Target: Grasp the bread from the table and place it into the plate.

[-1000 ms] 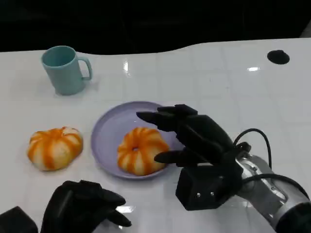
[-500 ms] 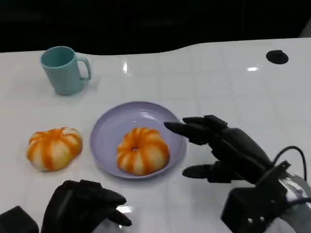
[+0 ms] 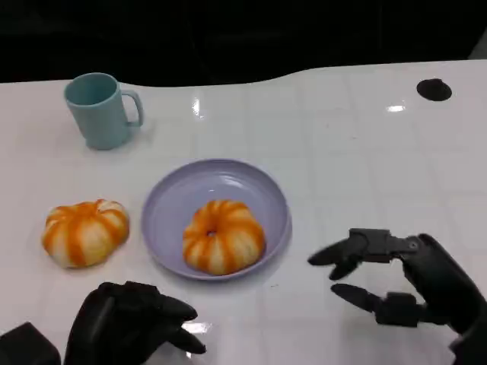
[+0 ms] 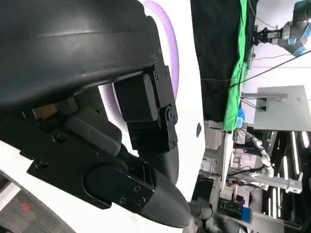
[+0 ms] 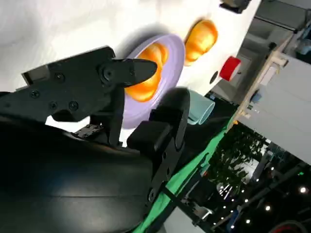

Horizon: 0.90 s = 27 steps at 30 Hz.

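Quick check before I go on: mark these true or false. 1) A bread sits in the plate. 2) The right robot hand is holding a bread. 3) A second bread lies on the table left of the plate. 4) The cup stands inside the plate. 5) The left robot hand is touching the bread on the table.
1) True: one bread lies in the plate.
2) False: the right robot hand holds nothing, fingers apart, off to the right of the plate.
3) True: the second bread lies on the table, apart from the plate.
4) False: the cup stands on the table behind the plate.
5) False: the left robot hand lies nearer the camera, clear of that bread.
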### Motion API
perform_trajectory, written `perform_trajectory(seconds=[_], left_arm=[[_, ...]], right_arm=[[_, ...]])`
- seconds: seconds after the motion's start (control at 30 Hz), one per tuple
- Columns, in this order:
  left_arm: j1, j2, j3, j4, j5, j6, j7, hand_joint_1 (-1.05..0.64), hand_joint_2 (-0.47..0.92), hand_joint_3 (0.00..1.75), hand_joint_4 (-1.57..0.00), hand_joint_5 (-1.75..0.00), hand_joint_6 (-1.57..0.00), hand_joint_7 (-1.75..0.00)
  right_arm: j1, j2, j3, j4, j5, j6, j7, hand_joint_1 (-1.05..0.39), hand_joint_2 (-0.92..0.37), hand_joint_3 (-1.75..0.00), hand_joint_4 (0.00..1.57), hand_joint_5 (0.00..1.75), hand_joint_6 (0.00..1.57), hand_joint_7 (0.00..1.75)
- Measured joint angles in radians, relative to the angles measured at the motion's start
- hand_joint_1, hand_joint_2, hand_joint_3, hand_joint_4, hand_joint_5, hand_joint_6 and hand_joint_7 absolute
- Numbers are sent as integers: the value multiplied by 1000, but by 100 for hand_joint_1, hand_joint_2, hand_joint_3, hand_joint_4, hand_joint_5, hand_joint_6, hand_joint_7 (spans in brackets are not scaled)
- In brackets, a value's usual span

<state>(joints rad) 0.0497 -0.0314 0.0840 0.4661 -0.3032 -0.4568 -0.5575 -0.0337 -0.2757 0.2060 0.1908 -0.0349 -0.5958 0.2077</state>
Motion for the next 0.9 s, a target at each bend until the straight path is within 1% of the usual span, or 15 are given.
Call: perform_trajectory(seconds=[0.03, 0.1, 0.13, 0.23, 0.33, 0.43, 0.47, 0.63, 0.8, 0.9], left_arm=[[0, 0, 0, 0, 0, 0, 0, -105, 78, 0, -157, -36, -157, -15], [-1, 0, 0, 2, 0, 0, 0, -105, 78, 0, -157, -35, -157, -15], [-2, 0, 0, 3, 0, 0, 0, -105, 78, 0, -157, -35, -157, -15], [-4, 1, 0, 7, 1, -1, 0, -105, 78, 0, -157, -36, -157, -15], [-4, 1, 0, 8, 1, -1, 0, -105, 77, 0, -157, -36, -157, -15], [-5, 1, 0, 9, 1, -1, 0, -105, 77, 0, -157, -36, -157, -16], [-5, 1, 1, 9, 1, -1, 0, -105, 77, 0, -157, -36, -157, -16], [-4, 1, 1, 7, -3, 4, 0, -105, 76, 0, -157, -36, -157, -16], [-3, 1, 0, 3, -3, 5, 0, -105, 77, 0, -157, -35, -157, -15], [-2, 1, 1, 3, -3, 3, 0, -105, 77, 0, -157, -35, -157, -16]], right_arm=[[15, 0, -5, -21, 9, 20, 9, -14, -63, -85, 55, 163, 53, 136], [51, 0, -10, -75, 26, 72, 26, -15, -65, -84, 53, 171, 51, 142], [70, 0, -11, -103, 29, 97, 32, -16, -67, -83, 54, 173, 50, 146], [127, 0, -14, -187, 35, 172, 43, -16, -67, -83, 57, 174, 47, 154], [171, 3, -17, -254, 36, 233, 44, -14, -67, -84, 57, 175, 45, 157], [194, 11, -21, -275, 27, 257, 42, -16, -66, -85, 59, 175, 44, 160], [196, 15, -21, -272, 22, 252, 40, -17, -65, -86, 59, 175, 44, 162], [192, 37, -33, -186, -30, 159, 12, -19, -61, -91, 61, 175, 45, 160], [158, 54, -47, -67, -76, 28, -24, -20, -58, -96, 62, 175, 48, 158], [137, 64, -51, -8, -79, -18, -31, -21, -57, -97, 62, 175, 49, 158]])
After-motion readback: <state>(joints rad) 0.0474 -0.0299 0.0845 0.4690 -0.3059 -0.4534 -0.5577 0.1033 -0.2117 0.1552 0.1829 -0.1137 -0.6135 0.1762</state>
